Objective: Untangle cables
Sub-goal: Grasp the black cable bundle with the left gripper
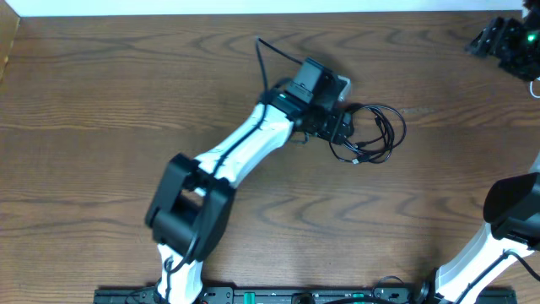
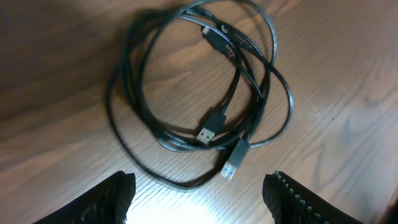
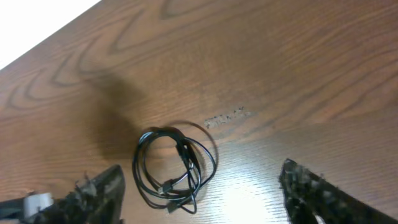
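Observation:
The cables (image 1: 371, 133) lie as one small loose coil of thin dark cords on the wooden table, right of centre at the back. A bit of white cord shows at the right edge. In the left wrist view the coil (image 2: 214, 124) has two USB plug ends lying inside it. My left gripper (image 2: 205, 202) is open and empty, its fingers just short of the coil's near edge; from overhead it (image 1: 340, 127) sits at the coil's left side. My right gripper (image 3: 202, 183) is open and empty, well above the table, with the coil (image 3: 184, 155) seen small between its fingers.
My right gripper hangs over the table's back right corner. My right arm (image 1: 515, 211) is at the front right edge. The table's far edge (image 1: 270, 12) runs along the top. A black rail (image 1: 278, 295) lines the front edge.

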You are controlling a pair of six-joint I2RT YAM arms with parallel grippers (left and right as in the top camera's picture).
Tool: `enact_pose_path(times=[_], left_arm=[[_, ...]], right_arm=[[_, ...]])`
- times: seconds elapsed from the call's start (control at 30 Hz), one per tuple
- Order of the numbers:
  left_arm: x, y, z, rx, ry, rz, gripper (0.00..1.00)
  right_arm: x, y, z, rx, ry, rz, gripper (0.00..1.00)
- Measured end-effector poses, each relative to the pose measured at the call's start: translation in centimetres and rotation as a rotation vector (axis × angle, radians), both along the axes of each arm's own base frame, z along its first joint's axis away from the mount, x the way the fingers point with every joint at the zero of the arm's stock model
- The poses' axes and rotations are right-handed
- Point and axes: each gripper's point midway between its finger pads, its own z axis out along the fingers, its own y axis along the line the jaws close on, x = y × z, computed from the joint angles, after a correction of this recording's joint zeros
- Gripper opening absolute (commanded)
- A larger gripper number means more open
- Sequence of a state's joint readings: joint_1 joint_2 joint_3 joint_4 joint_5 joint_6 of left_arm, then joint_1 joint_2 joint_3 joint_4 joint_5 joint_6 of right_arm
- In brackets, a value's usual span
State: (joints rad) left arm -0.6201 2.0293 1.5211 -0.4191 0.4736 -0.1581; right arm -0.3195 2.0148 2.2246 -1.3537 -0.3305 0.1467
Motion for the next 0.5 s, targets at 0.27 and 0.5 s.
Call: enact_pose_path(times=[0.27, 0.5], left_arm=[[-0.8, -2.0, -3.9, 0.022, 0.101, 0.098, 0.68], [0.4, -1.1, -4.7, 0.096, 0.097, 0.331, 0.57]], right_arm=[[-0.2, 0.9, -2.4, -0.021, 0.063, 0.011, 0.61], [-0.4, 1.5, -4.1, -0.017, 0.097, 0.023, 0.61]])
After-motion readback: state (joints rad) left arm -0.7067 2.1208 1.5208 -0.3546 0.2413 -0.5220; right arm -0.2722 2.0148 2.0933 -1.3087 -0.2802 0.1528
